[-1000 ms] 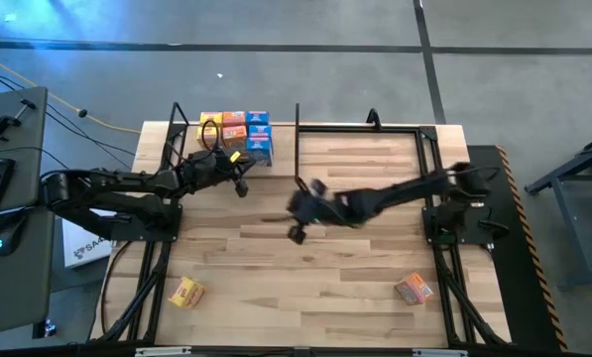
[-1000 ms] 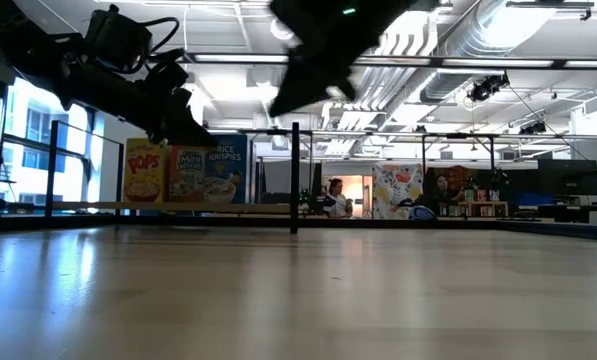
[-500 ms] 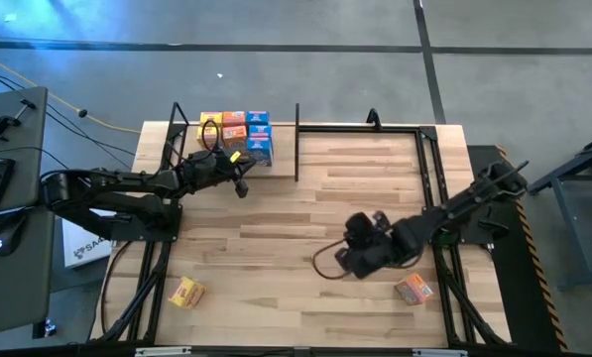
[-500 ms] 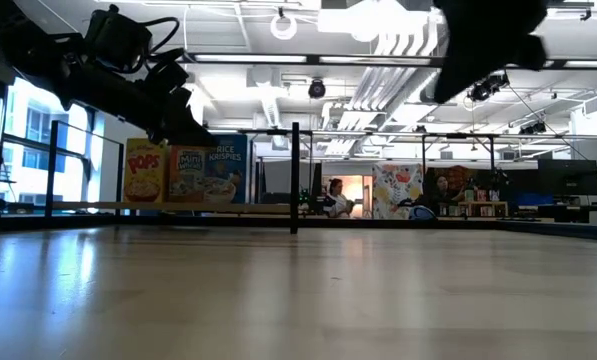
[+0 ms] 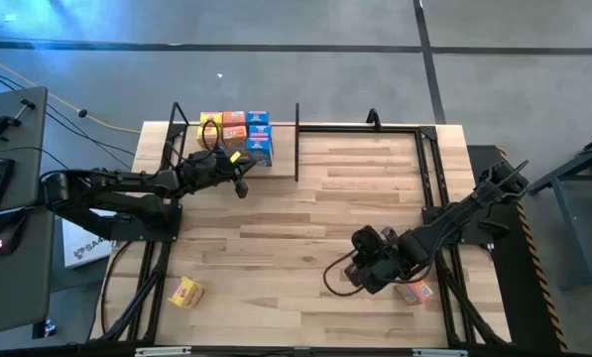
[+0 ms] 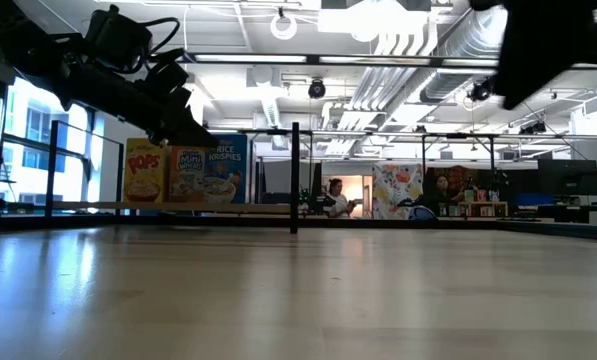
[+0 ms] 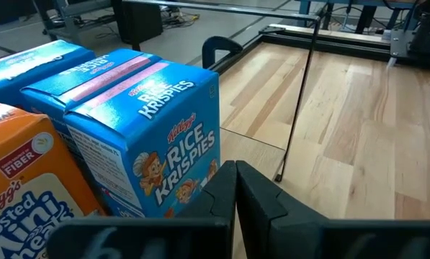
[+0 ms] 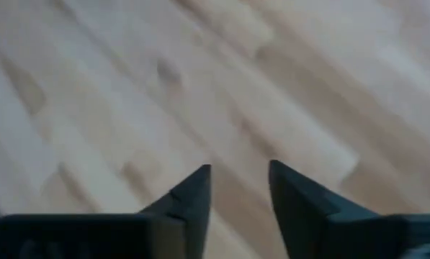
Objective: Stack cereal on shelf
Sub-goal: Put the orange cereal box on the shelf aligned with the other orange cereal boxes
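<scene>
Right tool (image 5: pixel 367 270): you have it well above the near right part of the counter (image 5: pixel 305 218), empty, fingers a little apart with bare wood showing in the gap in its own wrist view.
Target box: the orange cereal box (image 5: pixel 414 290) lies flat on the counter just beside this tool, on its outer side and a touch nearer the front edge; the arm partly covers it from above.
Key relation: the box sits behind the fingertips rather than ahead of them, so your right wrist view shows only planks. You likely need to swing the tool round toward the box before closing.
Long axis: it seems to run slightly askew to the counter's front edge; too covered to say more.
Nearer arm: the right arm, plainly. The yellow cereal box (image 5: pixel 185 292) at the near left corner lies well away from both tools.
Left tool (image 7: pixel 235 188): pressed together, holding nothing, parked just in front of the blue Rice Krispies box (image 7: pixel 153 137).
Shelf (image 5: pixel 286 139): at the far side, carrying a row of yellow, orange and blue boxes (image 5: pixel 236 134).
Hidden: the low view shows neither loose box, and the right tool's upper part is cut off there.
</scene>
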`<state>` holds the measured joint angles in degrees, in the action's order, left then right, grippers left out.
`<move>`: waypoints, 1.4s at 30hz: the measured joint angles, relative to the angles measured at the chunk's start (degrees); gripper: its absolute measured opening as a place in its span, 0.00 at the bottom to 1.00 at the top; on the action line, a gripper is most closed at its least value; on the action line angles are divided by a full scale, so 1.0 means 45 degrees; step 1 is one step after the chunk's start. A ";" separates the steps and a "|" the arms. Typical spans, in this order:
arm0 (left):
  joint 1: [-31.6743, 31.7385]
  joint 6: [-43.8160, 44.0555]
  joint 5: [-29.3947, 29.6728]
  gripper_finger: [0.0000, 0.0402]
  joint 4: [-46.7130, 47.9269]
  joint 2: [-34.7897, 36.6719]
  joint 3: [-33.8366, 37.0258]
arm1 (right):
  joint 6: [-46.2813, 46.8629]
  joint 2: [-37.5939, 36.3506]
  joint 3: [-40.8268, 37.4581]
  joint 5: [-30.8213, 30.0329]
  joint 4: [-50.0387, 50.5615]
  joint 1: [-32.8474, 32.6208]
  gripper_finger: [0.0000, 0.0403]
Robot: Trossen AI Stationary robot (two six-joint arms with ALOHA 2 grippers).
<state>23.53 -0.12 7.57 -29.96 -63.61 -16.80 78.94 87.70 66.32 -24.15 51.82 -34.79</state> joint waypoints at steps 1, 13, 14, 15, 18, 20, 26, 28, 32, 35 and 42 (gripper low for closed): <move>0.0000 -0.0005 0.0000 0.00 -0.0009 0.0000 0.0000 | 0.0184 0.0000 0.0000 0.0403 0.0065 -0.0098 0.36; 0.0000 -0.0026 0.0005 0.00 -0.0029 0.0000 0.0000 | 0.3636 0.0015 0.1150 0.3569 0.3756 -0.1451 0.72; 0.0000 -0.0024 0.0005 0.00 -0.0029 0.0000 0.0000 | 0.3784 0.0015 0.1479 0.3639 0.4224 -0.1553 0.72; 0.0000 -0.0024 0.0005 0.00 -0.0029 0.0000 0.0000 | 0.4049 0.0015 0.1788 0.3712 0.4628 -0.1633 0.72; 0.0000 -0.0024 0.0005 0.00 -0.0025 0.0000 0.0000 | 0.4890 0.0015 0.2402 0.4187 0.5854 -0.1965 0.73; 0.0000 -0.0029 0.0005 0.00 -0.0021 0.0000 0.0000 | 0.5365 0.0013 0.2413 0.4730 0.6191 -0.2280 0.73; 0.0000 -0.0029 0.0005 0.00 0.0001 0.0000 0.0000 | 0.7064 0.0024 0.1913 0.5482 0.5713 -0.3433 0.73; 0.0000 -0.0027 0.0007 0.00 0.0005 0.0000 0.0000 | 0.7766 0.0024 0.1719 0.5535 0.5556 -0.3849 0.73; 0.0000 -0.0029 0.0010 0.00 0.0009 0.0000 0.0000 | 0.8733 0.0062 0.1287 0.5895 0.4671 -0.4609 0.73; 0.0000 -0.0026 0.0010 0.00 0.0010 -0.0005 0.0000 | 0.8995 0.0341 0.1161 0.6282 0.4567 -0.4951 0.73; 0.0000 -0.0024 0.0010 0.00 0.0015 -0.0005 0.0000 | 0.9127 0.0918 0.1162 0.6476 0.4751 -0.5142 0.70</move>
<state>23.53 -0.23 7.62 -29.89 -63.64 -16.80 120.01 91.83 71.55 4.99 73.20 -57.93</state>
